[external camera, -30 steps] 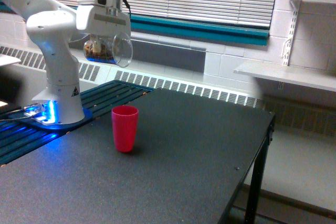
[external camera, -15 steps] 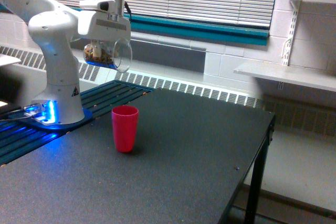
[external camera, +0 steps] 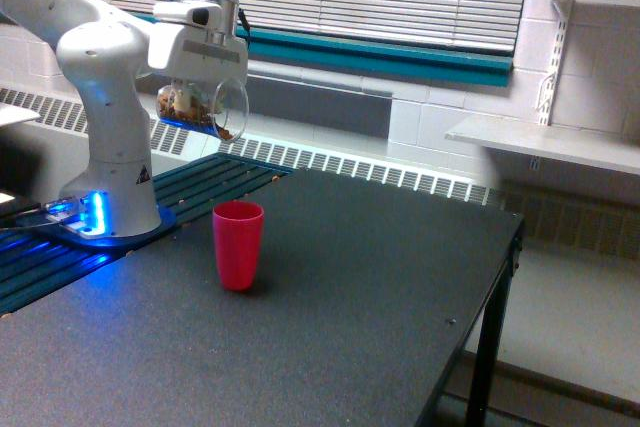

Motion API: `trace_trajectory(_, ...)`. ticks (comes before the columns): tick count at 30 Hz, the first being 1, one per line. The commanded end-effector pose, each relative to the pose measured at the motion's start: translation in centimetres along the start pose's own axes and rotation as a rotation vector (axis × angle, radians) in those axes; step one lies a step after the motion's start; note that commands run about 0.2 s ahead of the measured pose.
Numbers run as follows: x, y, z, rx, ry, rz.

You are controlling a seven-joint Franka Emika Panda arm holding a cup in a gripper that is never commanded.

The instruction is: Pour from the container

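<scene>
The gripper (external camera: 200, 79) is closed around the container (external camera: 203, 109), a clear cup held on its side in the air above the red cup (external camera: 238, 244) and a little toward the exterior view's left of it. Compared with a second ago, the container is tipped further: its open mouth now points lower, and the brown grains have slid down to its rim. The red cup stands upright on the dark table (external camera: 340, 327), at the same place as before.
</scene>
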State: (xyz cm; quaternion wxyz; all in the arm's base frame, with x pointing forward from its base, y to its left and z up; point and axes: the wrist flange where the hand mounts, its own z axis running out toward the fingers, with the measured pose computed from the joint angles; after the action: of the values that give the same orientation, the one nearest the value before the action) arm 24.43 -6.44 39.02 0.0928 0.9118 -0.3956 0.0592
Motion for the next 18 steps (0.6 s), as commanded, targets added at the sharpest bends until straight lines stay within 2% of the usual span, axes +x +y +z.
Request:
trace_trajectory(1,-1.2,-0.3,1.4,-0.035,-0.018,-0.003)
trace_trajectory(18,-1.6,-0.6,2.4,-0.077,-0.041,-0.016)
